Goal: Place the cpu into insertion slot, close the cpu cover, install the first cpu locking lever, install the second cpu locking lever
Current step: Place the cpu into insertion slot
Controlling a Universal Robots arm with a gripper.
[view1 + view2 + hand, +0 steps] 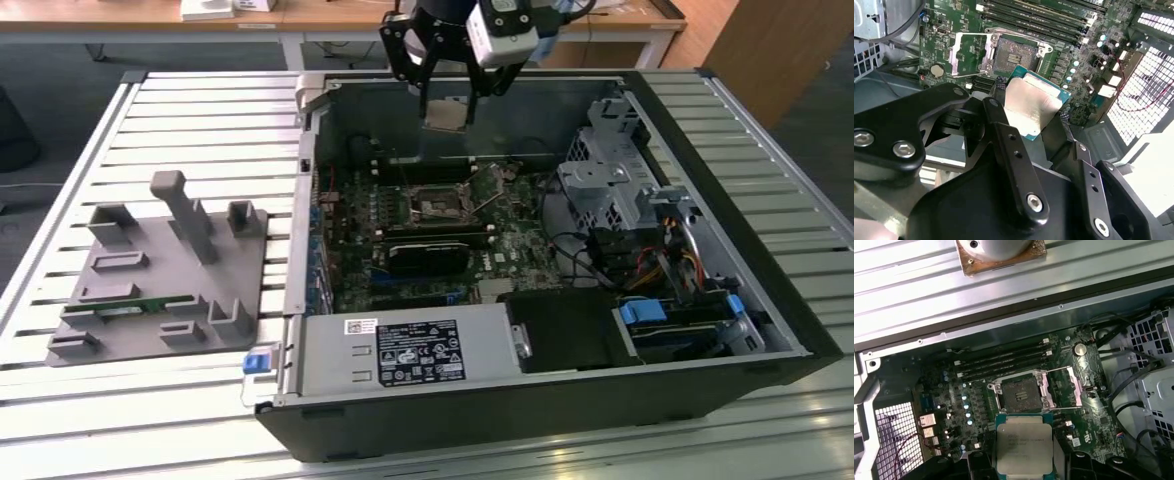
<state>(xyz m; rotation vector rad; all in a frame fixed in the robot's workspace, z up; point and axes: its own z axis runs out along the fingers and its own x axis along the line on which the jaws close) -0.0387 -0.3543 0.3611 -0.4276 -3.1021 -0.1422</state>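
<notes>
One table [174, 110]: slatted metal; it carries the case and a grey tray.
Case [534, 420]: black computer case lying open on its side. It takes up the middle of the table and reaches toward the edge at the exterior view's right.
Tray [147, 290]: grey moulded fixture with upright posts, near the table edge at the exterior view's left and apart from the case.
Power supply [400, 355]: silvery box with a dark label, in the case corner nearest the exterior camera.
Board [521, 250]: green circuit board flat on the case floor, with memory slots and a black card [427, 255] on it.
Gripper [447, 105]: black, hanging over the far part of the case. In the second wrist view its fingers [1004, 135] are clamped on the cpu from two opposite sides.
Cpu [446, 113]: held in the air above the board, with its pale metal top facing the second wrist camera [1031, 105]. It is apart from the slot and not yet seated. Its printed top also shows in the first wrist view [1024, 447].
Slot [437, 202]: dark square socket with a silvery rim near the middle of the board. It lies uncovered in both wrist views [1013, 54] [1019, 390].
Cover [955, 54]: silvery frame swung back and lying flat on the board just beside the slot, with green board showing through its window [1077, 390].
Levers [974, 34]: thin wire rods running along the opened cover's edges, not across the slot.
</notes>
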